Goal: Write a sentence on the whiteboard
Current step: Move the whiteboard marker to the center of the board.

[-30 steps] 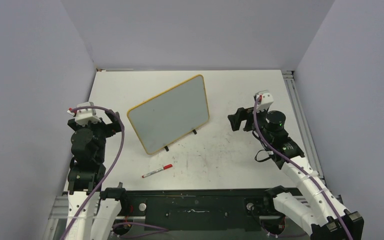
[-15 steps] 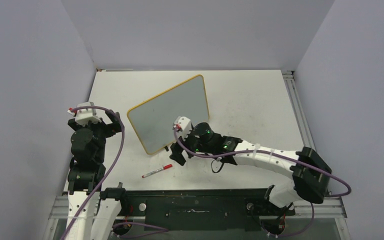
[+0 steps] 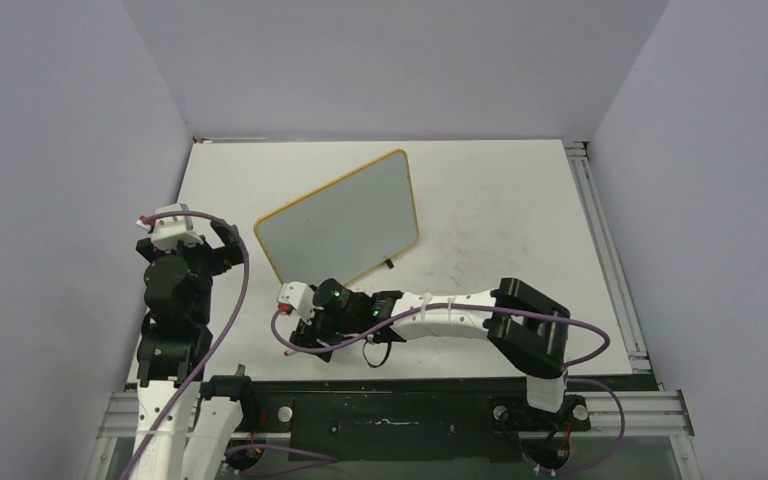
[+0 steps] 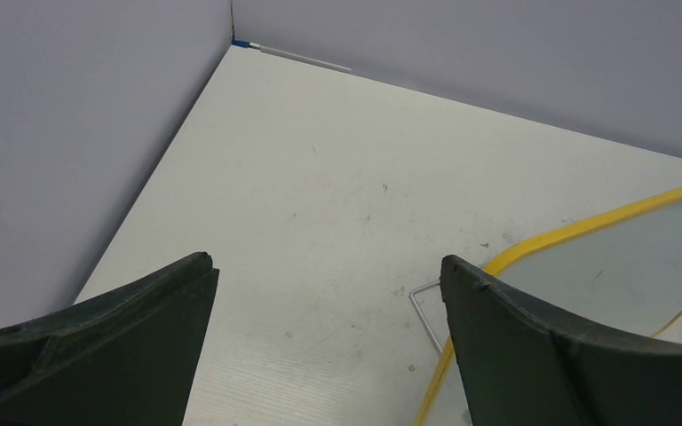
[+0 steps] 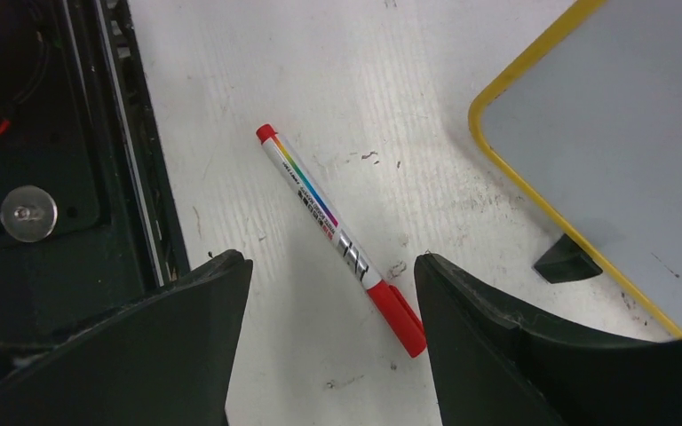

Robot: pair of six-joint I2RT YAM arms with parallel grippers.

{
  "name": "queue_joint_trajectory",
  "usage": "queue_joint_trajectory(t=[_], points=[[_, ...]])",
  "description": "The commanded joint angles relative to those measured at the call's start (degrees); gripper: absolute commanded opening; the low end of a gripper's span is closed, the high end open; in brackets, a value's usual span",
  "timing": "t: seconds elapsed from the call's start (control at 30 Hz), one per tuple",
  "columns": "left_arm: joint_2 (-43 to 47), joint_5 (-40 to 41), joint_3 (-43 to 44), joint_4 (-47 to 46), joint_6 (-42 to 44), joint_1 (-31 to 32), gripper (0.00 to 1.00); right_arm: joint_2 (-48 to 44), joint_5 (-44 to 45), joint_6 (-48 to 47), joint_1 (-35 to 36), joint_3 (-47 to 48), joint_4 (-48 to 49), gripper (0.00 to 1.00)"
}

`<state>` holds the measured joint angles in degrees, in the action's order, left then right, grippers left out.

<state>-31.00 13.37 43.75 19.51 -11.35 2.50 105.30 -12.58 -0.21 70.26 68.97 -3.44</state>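
Observation:
The whiteboard leans on its stand at mid-table, with a yellow frame and a pale grey face; its edge also shows in the wrist views. The face looks blank and no sentence is in view. A marker with a white barrel and a red cap lies flat on the table in front of the board. My right gripper hangs low over it, open, one finger on each side, the red cap close to the right finger. My left gripper is open and empty, left of the board.
The black base rail runs along the near edge, just beside the marker. A black foot of the board sits close to the right finger. A wire stand shows behind the board. Grey walls enclose the table.
My right arm swung from the right side across to the front left and came down over the marker, its jaws narrowing a little. The left arm, board and marker stayed still.

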Motion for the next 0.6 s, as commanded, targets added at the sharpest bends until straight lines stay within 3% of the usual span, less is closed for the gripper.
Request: queue_joint_trajectory(t=[0.0,0.43,0.57], points=[[-0.36,0.87,0.13,-2.12,0.28,-0.39,0.96,3.26,4.45,-2.99,1.6,3.8,-0.05,0.69],[0.02,0.43,0.04,-2.13,0.63,-0.31,0.96,9.0,8.72,-3.56,2.33,5.23,1.42,0.64],[0.05,0.56,0.02,-2.06,0.63,-0.31,0.96,10.4,7.65,-2.44,2.17,5.08,1.68,0.5]])
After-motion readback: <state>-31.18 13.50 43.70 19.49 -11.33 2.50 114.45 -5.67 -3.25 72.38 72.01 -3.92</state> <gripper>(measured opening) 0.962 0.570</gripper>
